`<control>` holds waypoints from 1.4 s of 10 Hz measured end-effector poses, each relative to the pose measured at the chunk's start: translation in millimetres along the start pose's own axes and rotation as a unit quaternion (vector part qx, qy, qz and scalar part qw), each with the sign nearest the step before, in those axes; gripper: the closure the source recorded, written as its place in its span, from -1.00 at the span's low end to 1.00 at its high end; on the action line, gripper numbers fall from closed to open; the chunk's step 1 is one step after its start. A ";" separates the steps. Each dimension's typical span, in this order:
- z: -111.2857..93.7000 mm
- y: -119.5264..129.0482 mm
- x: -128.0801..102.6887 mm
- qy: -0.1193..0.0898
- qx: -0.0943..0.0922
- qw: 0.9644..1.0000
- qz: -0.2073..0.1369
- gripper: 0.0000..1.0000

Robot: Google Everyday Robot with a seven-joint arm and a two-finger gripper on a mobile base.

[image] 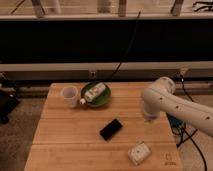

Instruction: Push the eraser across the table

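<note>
One end effector [148, 117] is in play, hanging low over the right part of the surface [60, 136] at the tip of the white arm [172, 102] that reaches in from the right; whether it is wide or narrow cannot be told. The eraser [111, 129] lies to its left and slightly nearer, apart from it, close to the middle of the surface with bare wood between the two. Its long axis runs on a diagonal, from near-left to far-right, so its far-right short end is the one turned toward the end effector. A push from this side would likely carry it leftward over open planks, and contact off that axis may spin it rather than slide it. Near and to the right of the eraser sits a whitish packet [139, 152], apart from it. On the far side a green plate [103, 99] holds a pale bottle [95, 92] lying on its side, and a white cup [69, 95] stands just left of the plate; what is in the cup cannot be seen.
</note>
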 end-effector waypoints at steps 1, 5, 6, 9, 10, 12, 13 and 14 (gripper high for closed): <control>3.8 -1.2 -4.7 -0.001 -0.002 1.000 -0.003 -0.60; 23.0 -0.4 -18.6 -0.002 -0.015 1.000 -0.010 -0.60; 25.9 -0.7 -23.3 -0.002 -0.018 1.000 -0.013 -0.60; 32.4 0.4 -28.9 0.001 -0.023 1.000 -0.016 -0.60; 34.8 0.0 -33.6 0.000 -0.025 1.000 -0.019 -0.60; 37.3 0.3 -34.4 0.000 -0.026 0.999 -0.018 -0.42; 40.2 0.0 -34.8 -0.001 -0.028 0.999 -0.019 -0.18; 43.6 0.6 -33.6 -0.002 -0.031 0.999 -0.019 -0.02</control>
